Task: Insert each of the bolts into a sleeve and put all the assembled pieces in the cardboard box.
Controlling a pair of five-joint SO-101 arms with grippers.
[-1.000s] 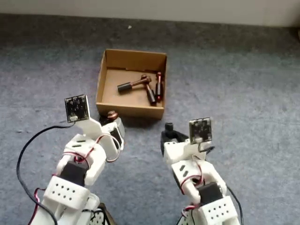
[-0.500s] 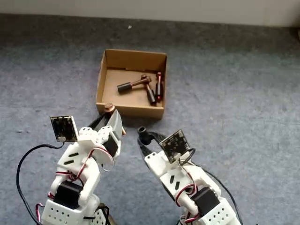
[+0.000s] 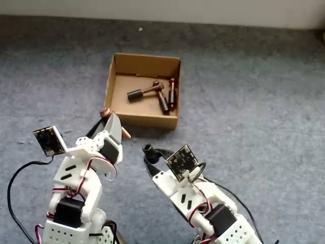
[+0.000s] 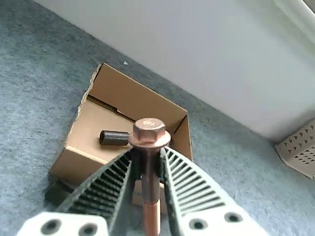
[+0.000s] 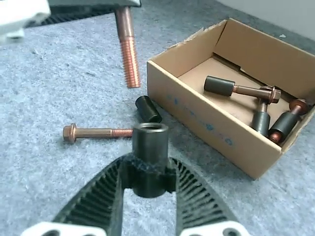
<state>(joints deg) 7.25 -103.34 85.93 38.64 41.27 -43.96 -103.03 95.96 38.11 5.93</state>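
Gripping a copper bolt [image 4: 150, 133] in my left hand [image 4: 147, 152], I clench a black sleeve [image 5: 149, 146] in my right hand [image 5: 148, 169].

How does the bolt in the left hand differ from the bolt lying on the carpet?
The held bolt is clamped in the left hand, above the carpet; the loose bolt lies flat on it. The held bolt's threads point down; the loose bolt's lie level, near a loose sleeve. Both are copper, hex-headed, sleeveless.
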